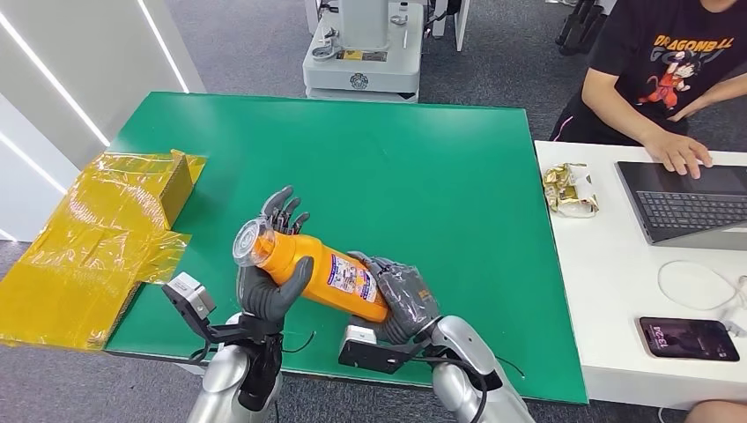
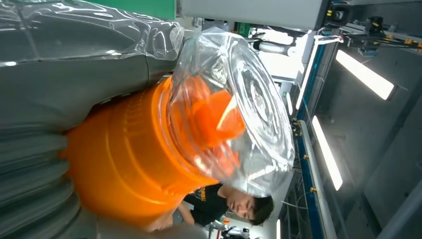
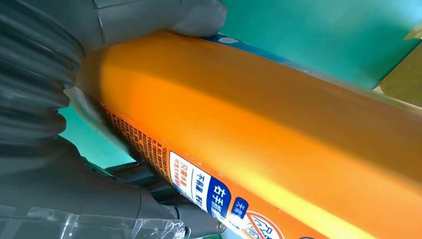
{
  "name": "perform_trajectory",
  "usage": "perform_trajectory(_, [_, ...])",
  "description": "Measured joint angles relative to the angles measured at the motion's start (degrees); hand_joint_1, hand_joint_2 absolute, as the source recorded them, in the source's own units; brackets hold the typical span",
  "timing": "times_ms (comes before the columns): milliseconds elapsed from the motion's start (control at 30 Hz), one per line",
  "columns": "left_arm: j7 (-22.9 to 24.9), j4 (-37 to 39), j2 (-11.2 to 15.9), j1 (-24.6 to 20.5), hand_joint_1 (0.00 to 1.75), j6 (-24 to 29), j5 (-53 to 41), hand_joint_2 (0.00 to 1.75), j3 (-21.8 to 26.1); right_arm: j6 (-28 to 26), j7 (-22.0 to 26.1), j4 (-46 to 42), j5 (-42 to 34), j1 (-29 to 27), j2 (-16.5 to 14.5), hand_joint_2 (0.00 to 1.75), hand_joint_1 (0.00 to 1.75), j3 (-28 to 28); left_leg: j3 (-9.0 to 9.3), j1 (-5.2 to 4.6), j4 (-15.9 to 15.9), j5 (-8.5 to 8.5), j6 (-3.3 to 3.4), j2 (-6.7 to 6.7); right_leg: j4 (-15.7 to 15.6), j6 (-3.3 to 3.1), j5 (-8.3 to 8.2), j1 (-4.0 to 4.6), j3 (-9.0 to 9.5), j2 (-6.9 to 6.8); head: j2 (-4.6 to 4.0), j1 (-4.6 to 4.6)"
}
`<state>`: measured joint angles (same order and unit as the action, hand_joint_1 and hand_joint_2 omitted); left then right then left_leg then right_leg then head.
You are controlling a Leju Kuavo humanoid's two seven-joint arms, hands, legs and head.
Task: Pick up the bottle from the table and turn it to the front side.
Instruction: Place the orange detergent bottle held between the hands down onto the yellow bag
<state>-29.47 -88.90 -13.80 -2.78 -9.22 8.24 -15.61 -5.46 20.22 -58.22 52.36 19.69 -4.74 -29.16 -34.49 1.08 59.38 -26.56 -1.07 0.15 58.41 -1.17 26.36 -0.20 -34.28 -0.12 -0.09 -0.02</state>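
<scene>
Green tabletop [image 1: 370,159] spreads ahead, a person at a laptop [image 1: 687,203] at two o'clock. Over its near edge, the left hand [image 1: 269,286] is open at the orange bottle [image 1: 321,273] just below its clear cap [image 1: 253,242], thumb across the front; the right hand [image 1: 401,300] cups the base. Lifted clear, the bottle lies tilted, long axis running from ten o'clock at the cap to four o'clock at the base, label [image 1: 351,278] facing up. Rolling it about that axis is probably next.
</scene>
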Motion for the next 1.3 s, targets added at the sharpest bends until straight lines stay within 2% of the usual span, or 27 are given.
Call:
perform_trajectory(567, [-0.01,0.18,-0.01,-0.11,1.75,-0.44,0.62,1.75,-0.01,0.09,0.8,1.42,0.07,0.32,0.0,1.75,1.75,0.09,0.0,0.0,0.0,0.0,0.0,0.0,0.0,0.0,0.0,0.0,0.0,0.0,0.0,-0.01])
perform_trajectory(600, [-0.01,0.18,-0.01,-0.1,1.75,-0.44,0.62,1.75,-0.01,0.03,0.79,1.45,0.08,0.31,0.0,1.75,1.66,0.09,0.0,0.0,0.0,0.0,0.0,0.0,0.0,0.0,0.0,0.0,0.0,0.0,0.0,-0.01])
perform_trajectory(667, [-0.01,0.18,-0.01,-0.1,1.75,-0.48,0.63,1.75,-0.01,-0.33,0.72,1.48,0.1,0.26,0.0,1.75,1.03,0.09,0.0,0.0,0.0,0.0,0.0,0.0,0.0,0.0,0.0,0.0,0.0,0.0,0.0,-0.01])
perform_trajectory(700, [-0.01,0.19,-0.01,-0.1,1.75,-0.52,0.63,1.75,-0.02,-0.67,0.59,1.45,0.09,0.21,0.0,1.75,0.61,0.1,0.0,0.0,0.0,0.0,0.0,0.0,0.0,0.0,0.0,0.0,0.0,0.0,0.0,-0.01])
perform_trajectory(733, [-0.01,0.2,-0.01,-0.1,1.75,-0.57,0.64,1.75,-0.02,-1.09,0.41,1.37,0.08,0.11,0.0,1.75,0.25,0.1,0.0,0.0,0.0,0.0,0.0,0.0,0.0,0.0,0.0,0.0,0.0,0.0,0.0,-0.01])
perform_trajectory(800, [0.01,0.27,-0.01,-0.14,1.75,-0.71,0.62,1.75,-0.02,-1.97,0.08,0.92,0.05,-0.22,-0.01,1.75,0.01,0.08,0.0,0.0,0.0,0.0,0.0,0.0,0.0,0.0,0.0,0.0,0.0,0.0,0.0,0.0])
perform_trajectory(1300, [0.18,0.81,0.15,-0.2,1.75,1.42,0.56,1.75,0.0,-11.81,3.04,-10.87,-8.17,-5.58,-1.55,1.75,0.0,0.69,0.0,0.0,-0.01,0.0,0.0,0.01,0.0,0.0,0.0,0.0,0.0,0.01,0.0,-0.01])
